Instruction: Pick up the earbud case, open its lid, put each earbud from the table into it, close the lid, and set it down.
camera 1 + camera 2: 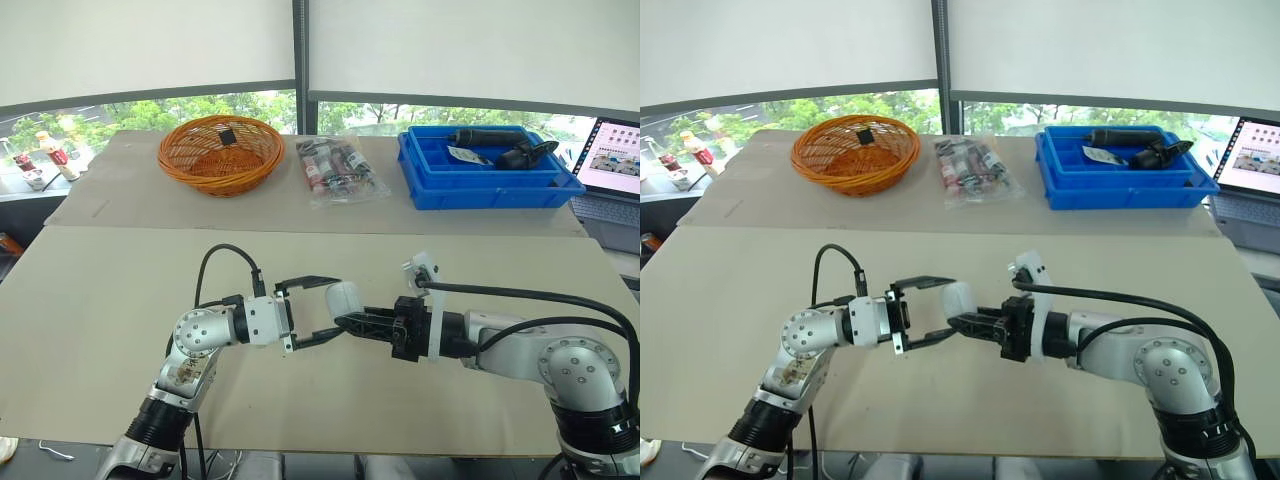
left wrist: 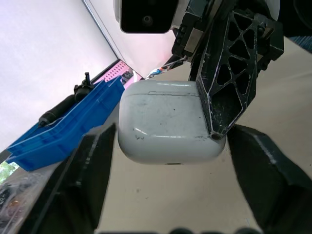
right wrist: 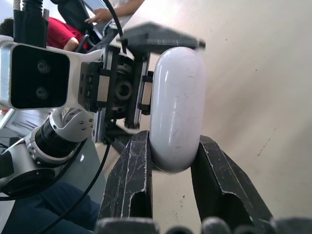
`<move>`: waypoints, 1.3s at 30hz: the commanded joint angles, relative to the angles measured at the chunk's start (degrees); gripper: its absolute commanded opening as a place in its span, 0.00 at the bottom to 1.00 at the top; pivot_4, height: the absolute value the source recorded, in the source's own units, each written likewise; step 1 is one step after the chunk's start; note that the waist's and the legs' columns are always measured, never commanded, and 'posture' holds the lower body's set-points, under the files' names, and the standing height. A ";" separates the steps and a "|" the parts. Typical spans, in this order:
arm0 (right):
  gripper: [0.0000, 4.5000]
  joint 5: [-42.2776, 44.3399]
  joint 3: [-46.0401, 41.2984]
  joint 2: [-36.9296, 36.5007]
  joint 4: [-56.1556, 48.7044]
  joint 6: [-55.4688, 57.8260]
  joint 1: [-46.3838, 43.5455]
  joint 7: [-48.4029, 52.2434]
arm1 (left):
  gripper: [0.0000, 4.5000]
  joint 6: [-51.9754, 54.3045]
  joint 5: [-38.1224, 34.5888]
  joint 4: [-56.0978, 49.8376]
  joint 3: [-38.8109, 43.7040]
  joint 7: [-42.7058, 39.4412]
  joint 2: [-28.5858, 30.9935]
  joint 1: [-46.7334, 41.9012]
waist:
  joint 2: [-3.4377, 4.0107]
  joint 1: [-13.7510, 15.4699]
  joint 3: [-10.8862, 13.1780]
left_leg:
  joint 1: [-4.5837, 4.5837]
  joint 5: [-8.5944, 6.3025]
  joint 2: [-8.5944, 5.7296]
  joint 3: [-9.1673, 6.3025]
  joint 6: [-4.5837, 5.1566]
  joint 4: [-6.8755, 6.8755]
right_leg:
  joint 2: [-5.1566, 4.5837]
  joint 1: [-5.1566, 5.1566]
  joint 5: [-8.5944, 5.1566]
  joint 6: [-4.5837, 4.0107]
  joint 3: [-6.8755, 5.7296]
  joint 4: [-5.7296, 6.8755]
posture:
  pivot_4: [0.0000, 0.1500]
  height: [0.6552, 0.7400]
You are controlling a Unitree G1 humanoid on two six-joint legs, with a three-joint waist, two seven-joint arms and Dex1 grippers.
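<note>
The white earbud case (image 1: 343,299) hangs above the near middle of the table with its lid down. My right gripper (image 1: 345,320) is shut on its lower end; in the right wrist view the two fingers (image 3: 130,181) clamp the case (image 3: 175,112) from both sides. My left gripper (image 1: 338,308) faces it from the left, open, with one finger above the case and one below. In the left wrist view the case (image 2: 165,127) sits between the spread fingers (image 2: 92,170) with a gap on each side.
At the back of the table (image 1: 120,300) stand an orange wicker basket (image 1: 220,152), a clear bag of small items (image 1: 338,170) and a blue bin (image 1: 485,175) holding a black tool. A laptop (image 1: 615,160) sits at the far right, bottles (image 1: 55,155) at the far left.
</note>
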 commanded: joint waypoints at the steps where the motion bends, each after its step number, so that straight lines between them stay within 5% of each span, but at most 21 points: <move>1: 0.16 1.73 -0.62 -0.57 -0.88 -0.97 -0.47 0.67 | 1.00 -0.42 -0.49 -1.27 0.56 -0.08 0.90 -0.42 | 0.00 -0.01 0.00 | 0.00 0.00 0.00 0.00 0.00 0.00 | 0.00 0.00 0.00 0.00 0.00 0.00 | 1.00 0.86; 6: 0.16 -1.77 0.10 -2.94 -1.23 -0.05 -1.35 3.17 | 1.00 6.24 -0.17 0.66 0.73 -1.07 4.73 0.27 | 0.01 -0.11 0.01 | 0.00 0.00 0.00 0.00 0.00 0.00 | 0.01 0.00 0.00 0.00 0.00 -0.01 | 1.00 0.86; 13: 0.16 -28.42 13.97 -16.91 -6.47 -5.23 -5.33 20.53 | 1.00 31.08 -3.38 -4.48 -2.46 -7.15 13.87 0.97 | 0.09 -1.04 0.09 | -0.13 -0.01 0.02 -0.04 0.01 -0.02 | 0.02 -0.19 -0.02 0.02 -0.05 -0.05 | 1.00 0.86; 19: 0.16 -43.25 21.62 -20.33 -5.92 -11.87 -8.41 30.83 | 1.00 48.00 -9.09 -11.08 -3.49 -8.98 14.40 -5.45 | 0.06 -0.98 0.12 | -0.73 0.01 0.00 -0.05 -0.01 0.14 | 0.01 -0.74 -0.01 0.02 -0.07 0.13 | 1.00 0.86; 28: 0.16 -53.35 24.31 -17.94 -3.69 -14.97 -11.03 38.30 | 1.00 53.26 -6.17 -10.60 -9.11 -7.80 9.49 -15.29 | 0.04 -1.11 0.14 | -0.82 0.01 -0.02 -0.09 -0.01 0.28 | 0.01 -0.78 0.00 0.00 -0.11 0.19 | 1.00 0.86; 39: 0.16 -58.00 23.70 -15.32 -4.87 -14.69 -10.64 41.23 | 1.00 51.86 -4.16 -7.49 -11.37 -9.05 7.07 -16.83 | 0.04 -1.04 0.14 | -0.84 0.01 -0.03 -0.11 -0.01 0.34 | 0.01 -0.78 0.00 0.00 -0.12 0.23 | 1.00 0.86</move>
